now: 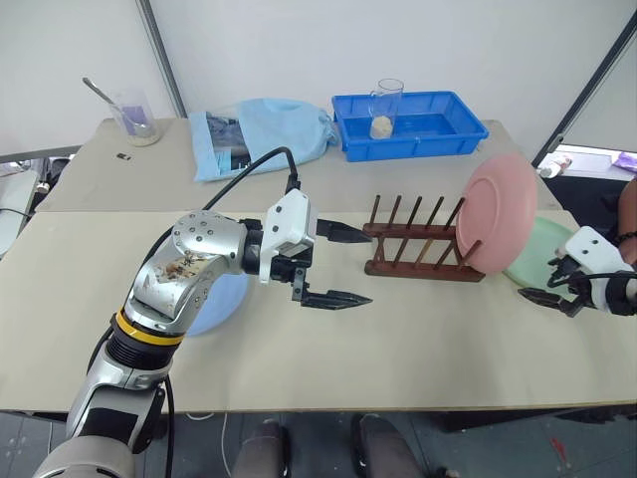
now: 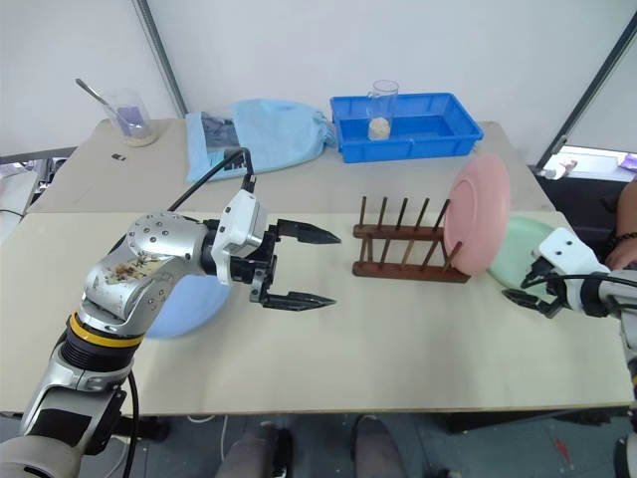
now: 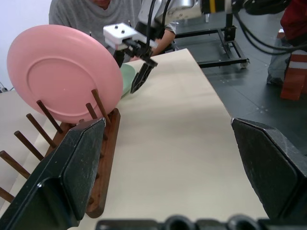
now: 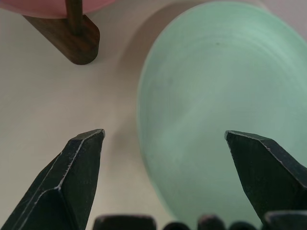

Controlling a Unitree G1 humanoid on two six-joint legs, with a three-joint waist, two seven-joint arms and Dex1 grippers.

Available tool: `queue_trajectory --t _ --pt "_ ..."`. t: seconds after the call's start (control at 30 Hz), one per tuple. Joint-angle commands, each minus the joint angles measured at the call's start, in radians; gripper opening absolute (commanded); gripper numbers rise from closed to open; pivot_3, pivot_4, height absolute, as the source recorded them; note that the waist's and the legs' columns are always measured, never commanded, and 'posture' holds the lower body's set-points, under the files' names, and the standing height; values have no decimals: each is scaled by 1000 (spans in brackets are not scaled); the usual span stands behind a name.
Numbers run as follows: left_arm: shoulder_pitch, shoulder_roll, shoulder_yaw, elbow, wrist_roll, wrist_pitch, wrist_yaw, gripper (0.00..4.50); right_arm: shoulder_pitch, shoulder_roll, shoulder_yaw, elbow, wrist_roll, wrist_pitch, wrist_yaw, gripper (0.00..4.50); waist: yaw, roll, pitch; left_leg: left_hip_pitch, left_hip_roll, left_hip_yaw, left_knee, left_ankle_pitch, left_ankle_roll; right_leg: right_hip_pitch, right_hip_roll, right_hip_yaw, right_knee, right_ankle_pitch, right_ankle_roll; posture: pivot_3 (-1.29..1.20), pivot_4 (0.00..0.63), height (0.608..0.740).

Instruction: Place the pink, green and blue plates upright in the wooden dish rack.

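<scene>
blue tray (image 1: 410, 124) with glass (image 1: 386, 108), beaker (image 1: 136, 117), blue cloth bag (image 1: 264, 134)

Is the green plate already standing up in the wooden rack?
No, the green plate lies flat on the table beside the wooden rack, where only the pink plate stands.

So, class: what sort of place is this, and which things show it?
Probably a robot test space, not a home kitchen: plain white partition walls, a bare table staged with a wooden dish rack and plates, and a metal equipment stand.
</scene>
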Motion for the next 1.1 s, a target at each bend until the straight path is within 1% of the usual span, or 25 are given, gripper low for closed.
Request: queue_trajectory --t 0.03,0.13,0.17,0.2,0.33,0.37,0.4,0.43,0.5,0.6,0.8,0.97,1.1 --pt "-3 -2 11 -31 5 -13 13 4500 -88 24 20 112 -48 -46 -11 4474 0 0 0 0 0 0 0 0 0 0 3 4 0 0 0 0 150 725" --pt "-1 -8 11 -34 4 -10 19 4500 -152 55 26 203 -64 -35 -14 3628 0 0 0 0 0 1 -1 0 0 0 3 6 0 0 0 0 150 725" --pt "0 -10 14 -37 -2 -5 19 4500 -165 61 25 222 -67 -28 -16 3433 0 0 0 0 0 1 -1 0 0 0 3 6 -1 0 0 0 150 725" --pt "0 -11 17 -39 -9 0 18 4500 -176 66 24 239 -70 -24 -15 2959 1 0 0 0 0 1 -1 0 0 0 3 6 0 0 0 0 150 725" --pt "3 -9 35 -53 -58 40 10 4500 -195 81 18 269 -69 2 -7 1610 2 0 0 0 0 1 0 0 0 0 3 7 0 0 1 0 150 725" --pt "5 -5 33 -55 -62 42 6 4500 -197 82 16 273 -70 5 -9 1155 2 0 0 0 0 1 0 0 0 0 4 8 0 0 1 0 150 725" --pt "6 -2 33 -56 -64 43 2 4500 -198 84 13 276 -69 9 -11 869 1 0 0 0 0 1 0 0 0 0 4 8 0 0 1 0 150 725" --pt "7 1 33 -56 -69 48 -1 4500 -199 85 11 276 -68 10 -12 423 1 0 0 0 0 1 0 0 0 0 4 8 0 0 1 0 150 725" --pt "4 3 42 -55 -99 76 -6 4500 -191 85 3 259 -64 17 -14 52 -1 0 0 1 0 1 0 0 0 2 4 8 0 0 1 0 150 725" --pt "-7 1 53 -53 -137 109 -10 4500 -175 85 -11 227 -54 30 -15 52 -2 -1 0 4 0 1 0 0 0 4 4 9 0 0 1 0 150 725" --pt "-8 5 49 -61 -147 109 -31 4500 -121 81 -41 143 -37 72 -12 52 1 0 0 4 0 1 0 0 0 3 5 9 1 0 1 0 150 725" --pt "-22 0 47 -53 -148 105 -36 4500 -106 71 -57 130 -46 70 -26 52 2 0 0 3 0 1 0 0 0 3 5 9 0 0 1 0 150 725" --pt "-25 -6 43 -48 -145 98 -33 4500 -107 45 -95 127 -41 66 -65 52 4 0 0 3 0 1 0 0 0 3 5 9 0 0 1 0 150 725"
